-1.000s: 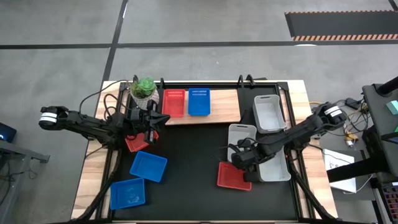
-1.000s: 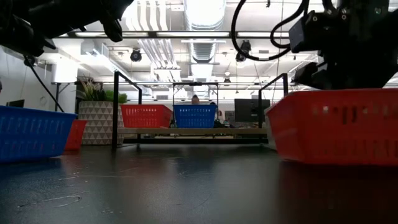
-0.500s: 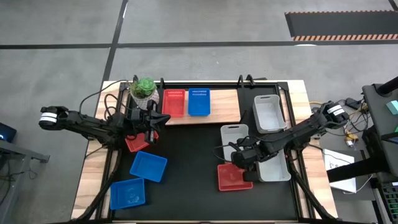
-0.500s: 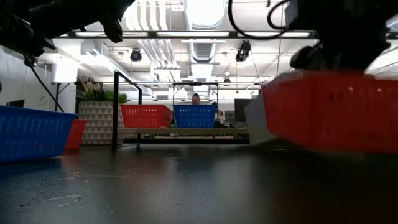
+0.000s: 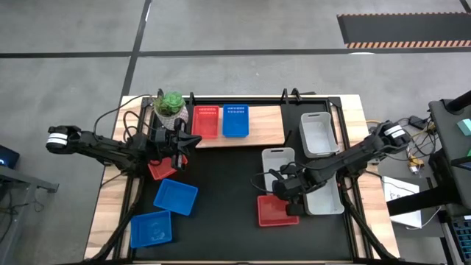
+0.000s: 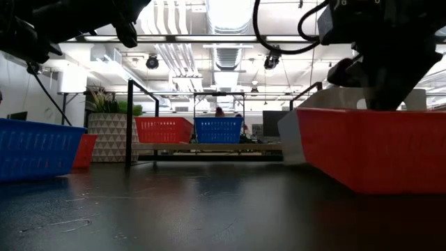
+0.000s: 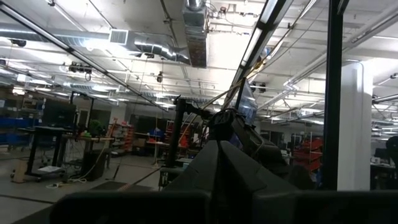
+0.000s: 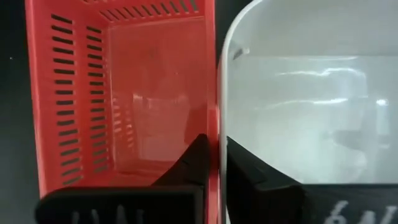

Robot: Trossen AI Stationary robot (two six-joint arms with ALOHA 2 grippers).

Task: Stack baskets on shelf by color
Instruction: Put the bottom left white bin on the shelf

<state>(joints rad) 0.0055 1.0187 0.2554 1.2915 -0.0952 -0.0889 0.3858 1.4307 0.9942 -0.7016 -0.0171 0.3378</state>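
**Right arm pinching the walls of a red and a whitish-grey basket, front of the surface**

We find the right gripper at the front-right of the black surface, its fingers closed on the wall of a red basket and the adjoining wall of a whitish-grey one. Both walls run between them in the right wrist view. In the low view the red basket sits flat on the black surface, so we judge the step to be pick-up.

The left gripper waits near the plant pot, fingers shut and pointing up into the room, holding nothing we can see.

On the shelf one red basket and one blue basket stand side by side, long axes running front to back. The held basket's long axis lies roughly left-right.

Next move, as we judge it: lift clear, carry toward the shelf, turn the basket about a quarter turn and nest it into the red one there. The two-wall pinch may let it swing.
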